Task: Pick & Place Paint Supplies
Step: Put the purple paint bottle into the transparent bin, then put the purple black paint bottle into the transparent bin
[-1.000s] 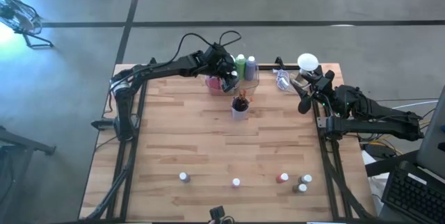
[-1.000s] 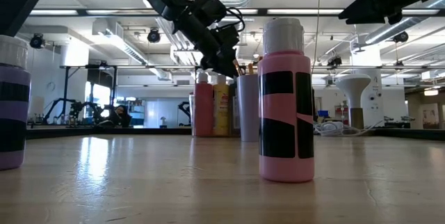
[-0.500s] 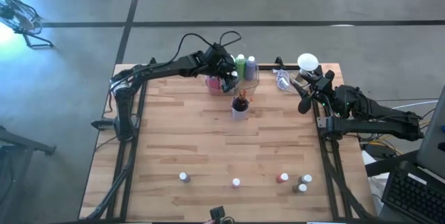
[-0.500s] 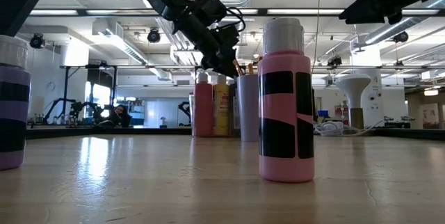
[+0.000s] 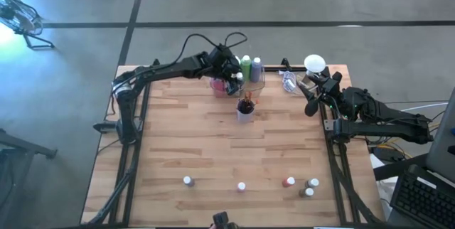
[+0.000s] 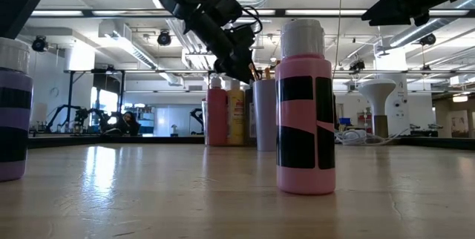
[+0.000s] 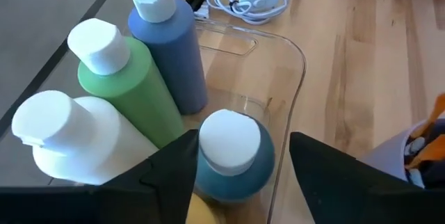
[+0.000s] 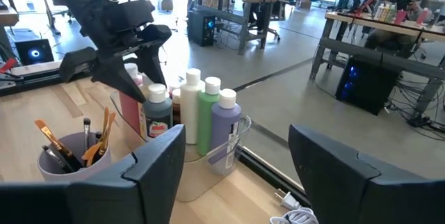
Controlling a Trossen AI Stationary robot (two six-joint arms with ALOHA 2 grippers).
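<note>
A clear bin (image 7: 295, 57) at the table's far edge holds upright tall paint bottles: white (image 7: 62, 140), green (image 7: 128, 92), blue (image 7: 174, 50) and teal (image 7: 233, 175). My left gripper (image 7: 243, 140) is open above the bin, one finger on each side of the teal bottle's white cap (image 7: 229, 137). A cup of paintbrushes (image 5: 245, 108) stands in front of the bin. Several small bottles (image 5: 288, 182) stand along the near edge. My right gripper (image 8: 250, 175) waits open, with nothing between its fingers, at the far right (image 5: 310, 104). My left gripper comes at the teal bottle slanting down from the table's left. One finger (image 7: 174, 165) lies close beside the cap; whether it touches I cannot tell. The other finger (image 7: 327, 168) stands apart from it. The bottle stands upright in the bin.
A coiled white cable (image 5: 290, 81) and a white round object (image 5: 315, 62) lie at the far right corner. A pink bottle (image 6: 305, 109) and a purple one (image 6: 13, 113) stand close to the low camera. The middle of the wooden table (image 5: 213, 144) is bare.
</note>
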